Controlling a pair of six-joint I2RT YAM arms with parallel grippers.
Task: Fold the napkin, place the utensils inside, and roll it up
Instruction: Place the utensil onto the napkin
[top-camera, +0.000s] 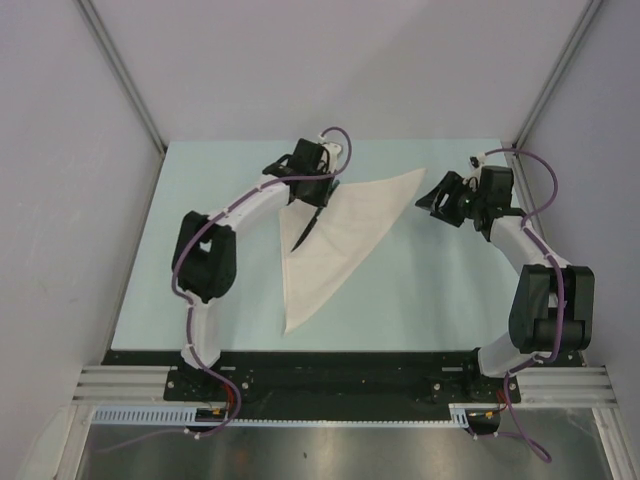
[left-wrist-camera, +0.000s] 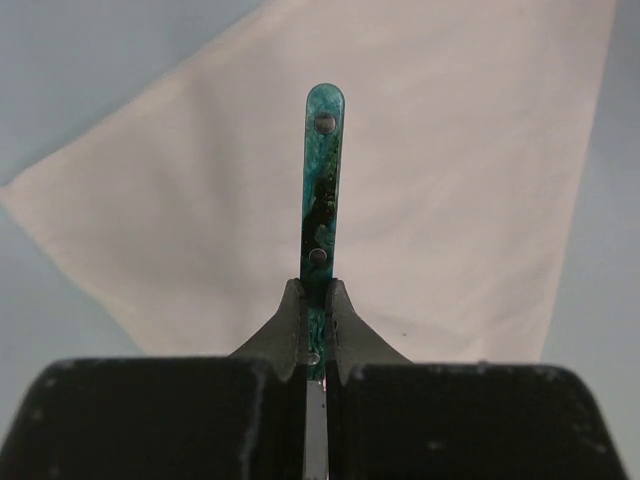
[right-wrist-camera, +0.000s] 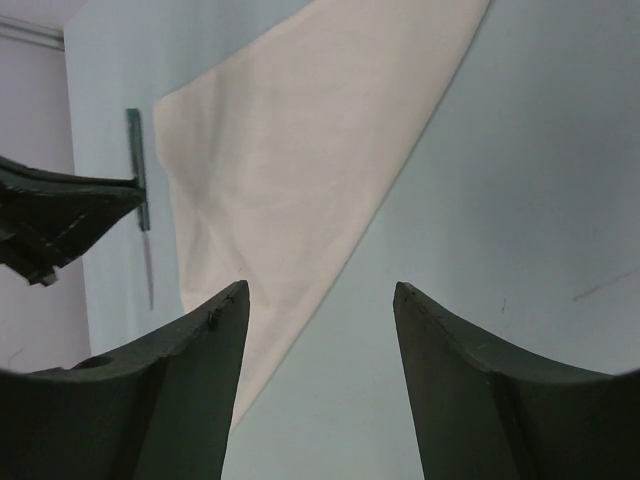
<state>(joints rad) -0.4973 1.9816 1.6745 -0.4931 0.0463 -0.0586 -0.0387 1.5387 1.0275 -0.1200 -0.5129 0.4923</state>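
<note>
With the napkin (top-camera: 345, 235) folded into a triangle on the tabletop (top-camera: 430, 290), my left fingers (left-wrist-camera: 285, 330) clamp the knife (left-wrist-camera: 322, 190) over it (right fingers (right-wrist-camera: 180, 380) hang apart nearby), so placing and rolling remain.

Left wrist view: knife (left-wrist-camera: 322, 170) blade mostly hidden between left gripper (left-wrist-camera: 317, 297) fingers; napkin (left-wrist-camera: 450, 180) cut off at top edge. Right wrist view: right gripper fingers open and empty; napkin likewise cut off.

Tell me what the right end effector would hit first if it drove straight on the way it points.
Likely the edge of the napkin, or the bare table just beside it: the open right end effector aims at that border; depth is unclear.
</note>
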